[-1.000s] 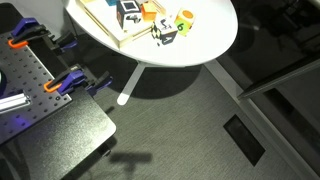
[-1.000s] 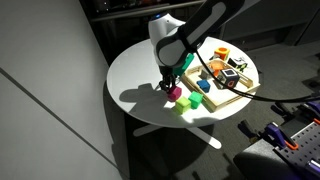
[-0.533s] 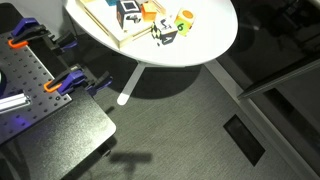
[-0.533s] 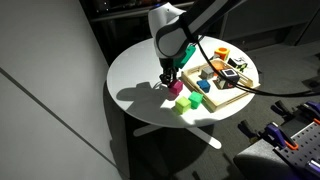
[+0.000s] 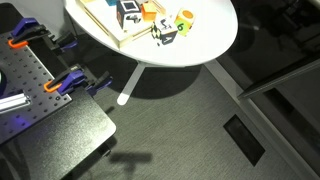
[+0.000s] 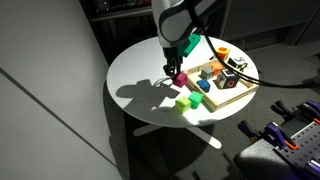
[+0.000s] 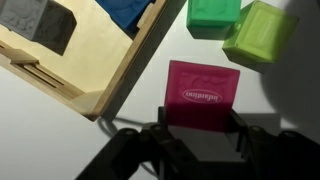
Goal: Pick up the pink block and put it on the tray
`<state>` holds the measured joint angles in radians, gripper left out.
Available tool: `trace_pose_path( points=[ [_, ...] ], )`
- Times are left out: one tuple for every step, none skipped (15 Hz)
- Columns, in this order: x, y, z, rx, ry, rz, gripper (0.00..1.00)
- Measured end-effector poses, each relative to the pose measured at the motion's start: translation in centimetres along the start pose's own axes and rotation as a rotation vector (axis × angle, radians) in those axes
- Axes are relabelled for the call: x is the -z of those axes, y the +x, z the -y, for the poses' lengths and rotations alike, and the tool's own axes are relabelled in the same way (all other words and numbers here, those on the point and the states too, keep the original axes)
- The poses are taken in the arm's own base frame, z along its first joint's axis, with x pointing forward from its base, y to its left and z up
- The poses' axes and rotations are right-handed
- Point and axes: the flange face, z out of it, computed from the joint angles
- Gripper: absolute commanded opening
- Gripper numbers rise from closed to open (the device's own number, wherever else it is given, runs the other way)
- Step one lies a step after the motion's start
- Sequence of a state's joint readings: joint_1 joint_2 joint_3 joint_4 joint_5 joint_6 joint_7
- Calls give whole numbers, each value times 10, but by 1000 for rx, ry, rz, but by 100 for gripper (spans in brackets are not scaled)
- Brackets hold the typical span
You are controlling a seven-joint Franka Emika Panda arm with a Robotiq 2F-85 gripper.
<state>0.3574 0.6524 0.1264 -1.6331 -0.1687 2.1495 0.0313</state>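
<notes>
Pinching the pink block [image 7: 205,92] between its fingers, the end effector [image 7: 200,128] hangs over the white desk [image 6: 135,75] — block is just beside the tray [image 7: 120,75] rim, outside it, w/ two green cubes [image 7: 215,15] near.

the pink block [image 7: 207,93] is solid magenta, the tray [image 7: 95,55] pale wood, the tabletop [image 7: 40,130] white.

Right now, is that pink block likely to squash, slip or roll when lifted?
Probably stiff: the pink block shows straight edges while gripped in the end effector. Likely light, being small like the green block nearby. Its flat faces suggest it won't roll, though the smooth-looking surface might slip a little.
</notes>
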Motion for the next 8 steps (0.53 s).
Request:
trace_pose_path(
  points=[
    [2, -3, -5, -6, 1, 1, 32],
    [3, -7, -9, -12, 1, 4, 32],
    [3, -11, -13, -18, 2, 9, 32],
    [3, -16, -18, -24, 3, 15, 32],
    [2, -21, -22, -31, 3, 22, 32],
    [2, -26, -26, -37, 4, 29, 32],
    [1, -32, -30, -43, 4, 36, 32],
    [0, -39, -34, -50, 5, 41, 32]
  ],
)
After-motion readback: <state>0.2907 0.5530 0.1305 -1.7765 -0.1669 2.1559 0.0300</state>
